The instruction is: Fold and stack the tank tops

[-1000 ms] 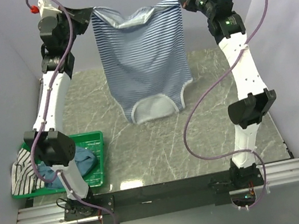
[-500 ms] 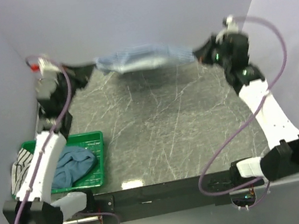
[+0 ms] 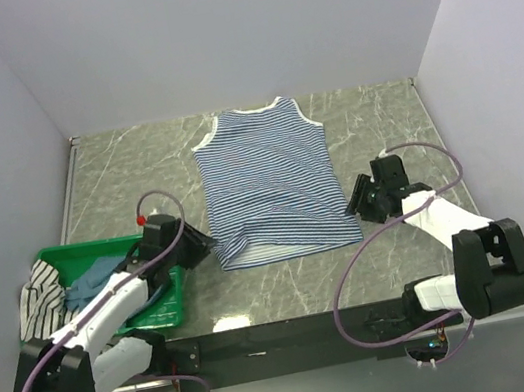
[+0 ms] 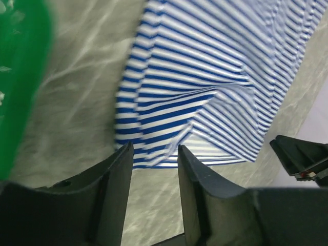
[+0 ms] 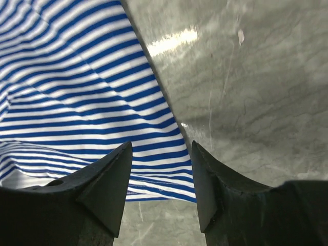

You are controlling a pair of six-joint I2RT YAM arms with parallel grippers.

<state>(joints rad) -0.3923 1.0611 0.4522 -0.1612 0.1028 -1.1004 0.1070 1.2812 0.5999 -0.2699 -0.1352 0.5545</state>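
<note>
The navy-and-white striped tank top (image 3: 275, 183) lies spread flat on the table, its neck at the far end and its hem toward me, a little rumpled at the near left corner. My left gripper (image 3: 207, 241) sits low at that hem corner, open and empty. In the left wrist view the left gripper (image 4: 154, 160) has bare table between its fingers and the striped tank top (image 4: 215, 66) just ahead. My right gripper (image 3: 353, 202) is open at the hem's right corner. The right wrist view shows the striped cloth's hem corner between the right gripper's open fingers.
A green basket (image 3: 69, 255) stands at the near left and holds the teal-blue tank top (image 3: 93, 276). The black-and-white striped tank top (image 3: 41, 296) hangs over its left edge. Purple walls close in the left, far and right sides.
Both arms swung down from holding the striped tank top in the air at the back. The top now lies flat on the table, and both grippers have opened and let go.
</note>
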